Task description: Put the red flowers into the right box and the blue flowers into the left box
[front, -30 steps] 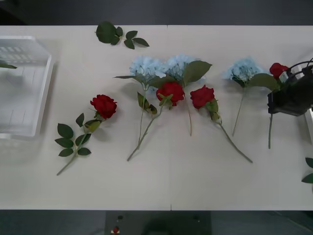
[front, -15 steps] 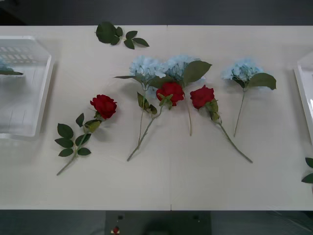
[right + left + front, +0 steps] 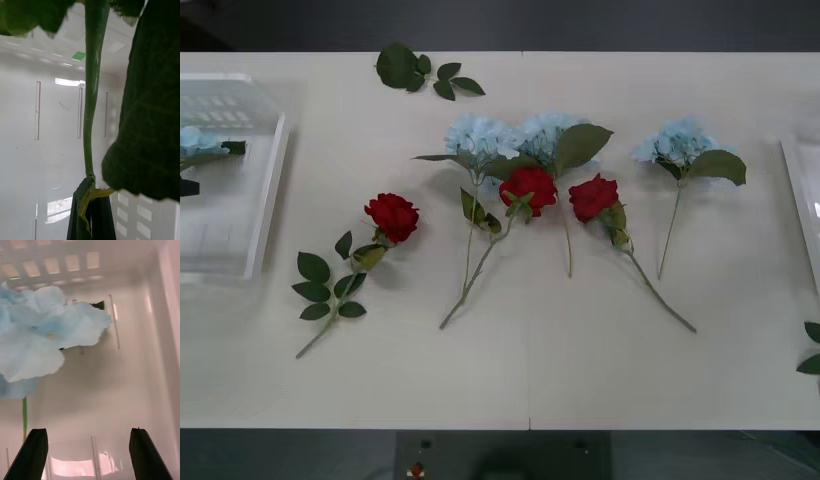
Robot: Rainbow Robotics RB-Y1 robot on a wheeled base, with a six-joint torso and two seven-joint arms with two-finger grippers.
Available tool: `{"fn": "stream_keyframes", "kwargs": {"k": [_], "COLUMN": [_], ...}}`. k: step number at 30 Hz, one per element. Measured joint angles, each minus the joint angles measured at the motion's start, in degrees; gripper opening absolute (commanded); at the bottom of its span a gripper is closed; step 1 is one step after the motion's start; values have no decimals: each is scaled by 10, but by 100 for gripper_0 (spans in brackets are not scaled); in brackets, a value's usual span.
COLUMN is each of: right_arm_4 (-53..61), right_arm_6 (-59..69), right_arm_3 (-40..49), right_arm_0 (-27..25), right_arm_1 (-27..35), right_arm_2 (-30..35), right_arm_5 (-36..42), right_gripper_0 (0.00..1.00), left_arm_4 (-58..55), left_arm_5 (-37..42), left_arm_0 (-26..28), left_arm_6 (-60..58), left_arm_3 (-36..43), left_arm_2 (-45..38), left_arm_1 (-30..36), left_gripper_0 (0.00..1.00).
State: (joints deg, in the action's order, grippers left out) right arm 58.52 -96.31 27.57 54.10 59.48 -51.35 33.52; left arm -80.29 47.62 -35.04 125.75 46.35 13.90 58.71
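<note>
Right gripper [image 3: 92, 219]: black fingers [image 3: 101, 221] clenched on a green stem [image 3: 90, 112], pinched at its lower end. Rising straight from the fingertips, with a large dark leaf [image 3: 146, 123] hanging just beside it. No bloom to be seen on it from the wrist. Behind, the slotted white inside of the right box [image 3: 56, 150].

Left gripper [image 3: 90, 455]: released, fingers wide apart and gripping nothing, hovering over the floor of the left box [image 3: 127, 390]. Ahead of the fingers and off to one side, a pale blue flower [image 3: 48, 333] lying in that box, apart from both fingers, its thin stem running close by one fingertip.

From the front: ribbed left box [image 3: 270, 200] at the left end of the table [image 3: 530, 370], blue bloom [image 3: 198, 141] inside. Edge of the right box [image 3: 802, 200] at the far right. Between them on the table, three roses [image 3: 392, 216] and three blue flowers [image 3: 677, 142], two blue heads touching and partly overlapped by the middle rose. Loose leaf sprig [image 3: 420, 72] near the far edge.
</note>
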Motion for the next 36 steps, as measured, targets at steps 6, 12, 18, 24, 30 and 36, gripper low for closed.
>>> {"fn": "stream_keyframes", "kwargs": {"k": [6, 12, 18, 24, 30, 36], "right_arm_4": [-31, -77, -89, -5, 225, 432], "right_arm_6": [82, 104, 104, 90, -33, -35], "right_arm_3": [-33, -50, -52, -33, 37, 134], "right_arm_0": [-19, -19, -19, -19, -19, -18], "right_arm_1": [-22, -32, -32, -32, -18, 9], "right_arm_2": [0, 0, -28, -49, 7, 29], "right_arm_5": [-26, -27, -31, -12, 105, 214], "right_gripper_0": [0, 43, 100, 100, 100, 100], "left_arm_4": [-10, -10, 48, 148, 243, 339], "left_arm_5": [114, 251, 345, 372, 319, 266], "left_arm_0": [-4, -33, -37, -16, 70, 136], "left_arm_6": [0, -45, -221, -282, -370, -370], "left_arm_3": [62, 115, 262, 394, 486, 508], "left_arm_2": [-22, -38, -38, -38, -37, -33], "left_arm_1": [44, 67, 63, 15, -46, -105], "left_gripper_0": [64, 100, 100, 100, 100, 100]}}
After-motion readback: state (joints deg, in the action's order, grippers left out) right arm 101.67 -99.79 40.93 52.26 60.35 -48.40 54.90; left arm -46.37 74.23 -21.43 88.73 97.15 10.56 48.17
